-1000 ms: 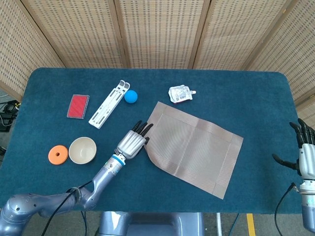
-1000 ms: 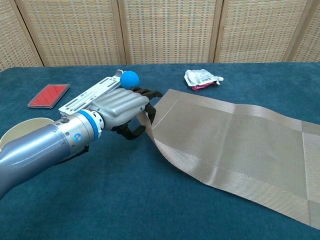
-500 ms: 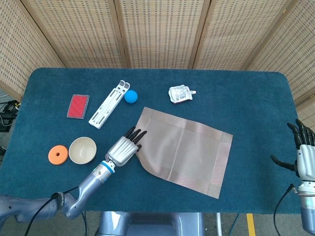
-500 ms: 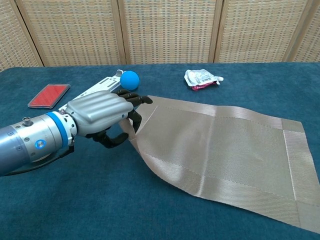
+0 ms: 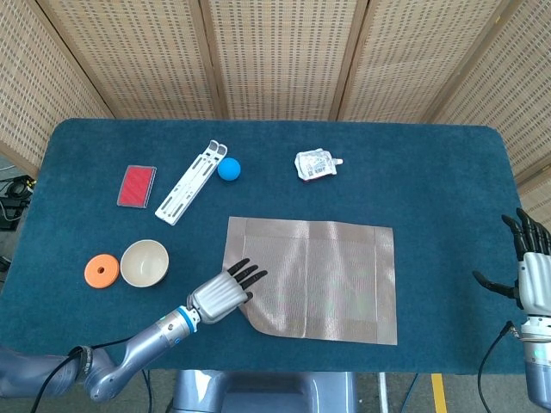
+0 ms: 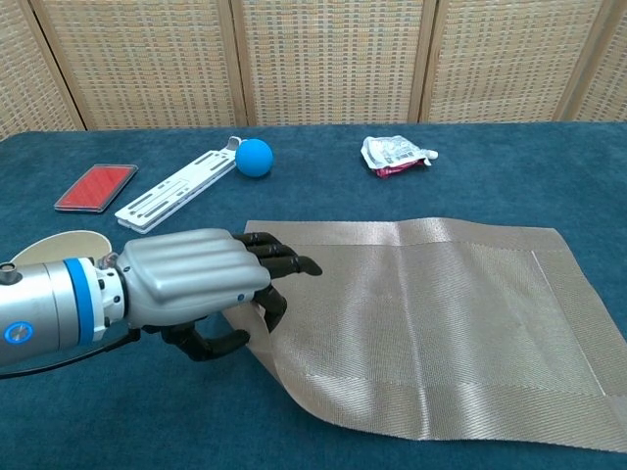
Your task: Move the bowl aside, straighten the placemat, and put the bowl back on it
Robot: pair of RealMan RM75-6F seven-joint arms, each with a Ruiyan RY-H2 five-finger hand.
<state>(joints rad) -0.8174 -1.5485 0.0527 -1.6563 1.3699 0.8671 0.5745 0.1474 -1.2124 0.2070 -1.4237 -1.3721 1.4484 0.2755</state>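
Head view: the beige woven rectangular placemat (image 5: 314,280) lies on the blue felt-covered counter (image 5: 430,189), its long edges roughly parallel to the counter's front edge. The near-left corner of the placemat is lifted and curled off the surface.

The left hand (image 5: 222,292) is at that near-left corner. In the chest view the left hand (image 6: 201,284) has its dark fingers (image 6: 284,262) extended over the top of the placemat (image 6: 441,313) while the thumb is tucked under the raised edge, so the hand pinches the placemat corner.

The right hand (image 5: 532,280) hangs off the right end of the counter, well apart from all objects. Its fingers are spread and it holds nothing.

The cream-coloured round bowl (image 5: 145,262) stands upright on the counter to the left of the placemat, apart from it. An orange flat disc with a centre hole (image 5: 102,270) lies just beside the bowl on its left.

Toward the far left of the counter:
- a red rectangular flat case (image 5: 137,186);
- a white slotted plastic strip (image 5: 191,182), lying diagonally;
- a blue ball (image 5: 229,169), just beside the far end of the strip.

A white crumpled pouch with a small spout (image 5: 317,163) lies beyond the placemat, near the counter's far edge.
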